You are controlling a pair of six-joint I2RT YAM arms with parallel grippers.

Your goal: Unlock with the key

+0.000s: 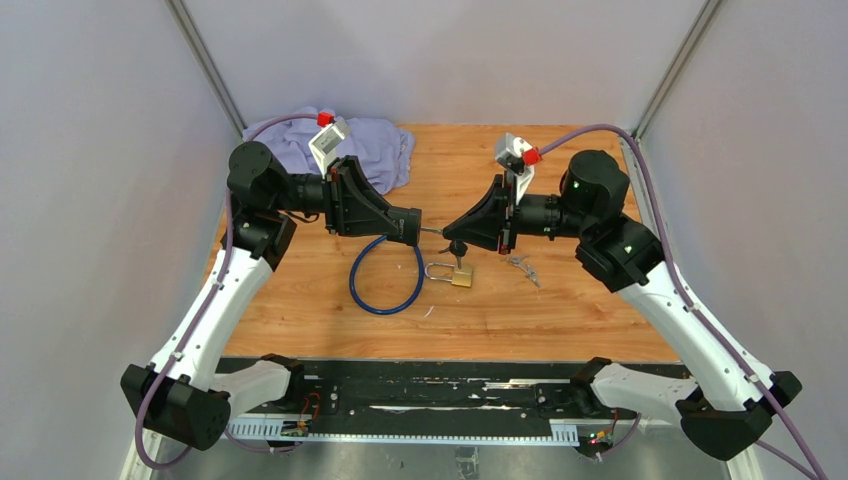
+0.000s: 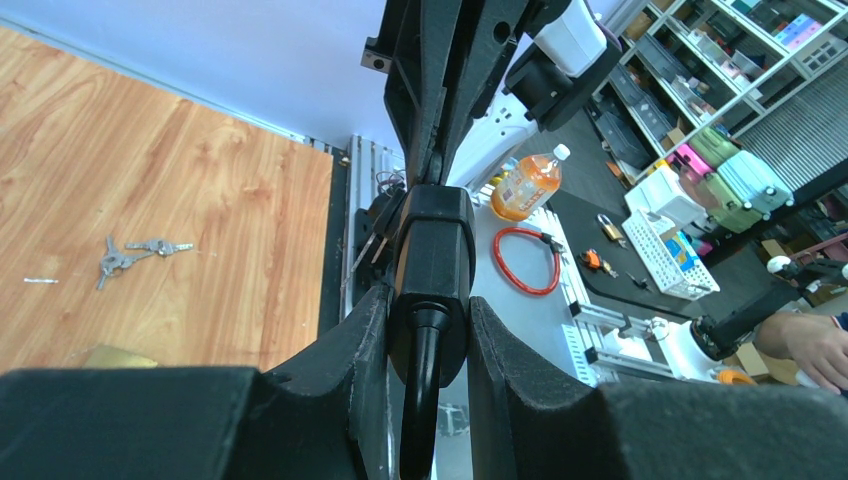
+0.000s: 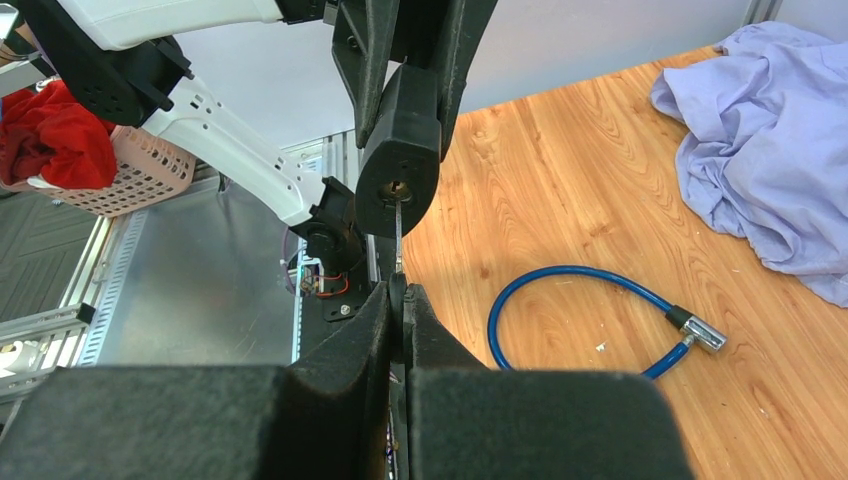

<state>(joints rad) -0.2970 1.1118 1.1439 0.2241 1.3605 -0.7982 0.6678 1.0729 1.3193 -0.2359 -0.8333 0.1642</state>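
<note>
- Left wrist view: the left pincer [image 2: 430,325] is closed on the black lock body [image 2: 432,250], with one finger pressed on each side of it. On the bench [image 2: 230,250] at the left lies a bunch of keys [image 2: 125,255]
- Right wrist view: the right pincer [image 3: 400,292] is closed on the key [image 3: 398,238], and the thin blade of the key reaches almost to the keyhole of the lock body. The blue cable [image 3: 590,285] lies curved on the bench, with a purple cloth [image 3: 770,150] to its right
- Top view: both pincers meet tip to tip above the middle of the bench, and a brass padlock [image 1: 460,276] lies just near of them
</note>
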